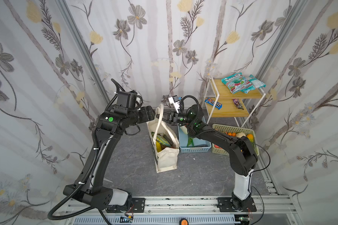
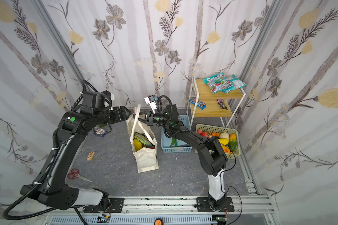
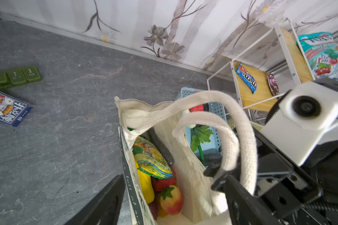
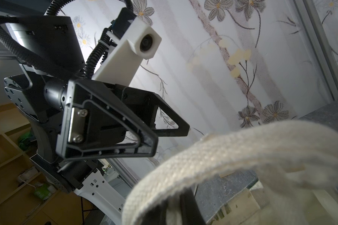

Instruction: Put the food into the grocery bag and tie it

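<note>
The cream grocery bag (image 1: 167, 157) (image 2: 145, 159) stands upright on the grey floor with its mouth open. Its two loop handles (image 3: 213, 96) are lifted. My right gripper (image 1: 169, 117) (image 2: 143, 116) (image 4: 183, 206) is shut on a handle strap (image 4: 232, 153) above the bag. My left gripper (image 1: 154, 115) (image 2: 129, 113) (image 3: 174, 181) is open and level with the raised handles, a short gap from them. Food lies inside the bag: a green snack packet (image 3: 152, 157), a yellow toy (image 3: 144, 185), a red strawberry (image 3: 161, 184) and a peach-coloured fruit (image 3: 172, 201).
A light blue basket (image 1: 195, 149) stands right of the bag, then a pale yellow basket (image 1: 232, 128) holding more toy produce. A white-framed shelf (image 1: 240, 95) carries snack packets. Scissors (image 2: 74, 174), a wooden block (image 2: 90, 155), a card pack (image 3: 6, 109) and a green pill box (image 3: 15, 76) lie on the left.
</note>
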You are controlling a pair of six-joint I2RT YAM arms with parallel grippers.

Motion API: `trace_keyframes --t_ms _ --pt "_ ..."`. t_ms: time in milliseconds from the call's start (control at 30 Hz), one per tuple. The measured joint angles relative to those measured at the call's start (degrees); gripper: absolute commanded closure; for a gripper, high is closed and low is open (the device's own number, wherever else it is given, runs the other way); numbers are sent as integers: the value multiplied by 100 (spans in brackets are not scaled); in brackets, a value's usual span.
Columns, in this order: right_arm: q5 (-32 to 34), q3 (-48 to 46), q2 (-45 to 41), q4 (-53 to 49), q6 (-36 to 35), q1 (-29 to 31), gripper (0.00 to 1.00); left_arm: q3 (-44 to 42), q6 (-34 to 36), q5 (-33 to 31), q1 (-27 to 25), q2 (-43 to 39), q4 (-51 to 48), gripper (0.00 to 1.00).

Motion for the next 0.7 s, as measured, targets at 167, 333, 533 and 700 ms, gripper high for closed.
trace_keyframes --t_ms 167,333,533,700 --pt "-96 138 -9 -551 -387 85 87 -538 -420 378 114 -170 748 18" --pt "-131 260 -11 -1126 -767 140 87 -748 -643 562 122 -195 1163 24" --pt "-188 310 -17 -1412 -927 168 87 -787 -688 682 129 -173 1283 33" --pt "-205 350 -57 -1491 -1027 208 86 -804 -708 839 101 -52 1303 37"
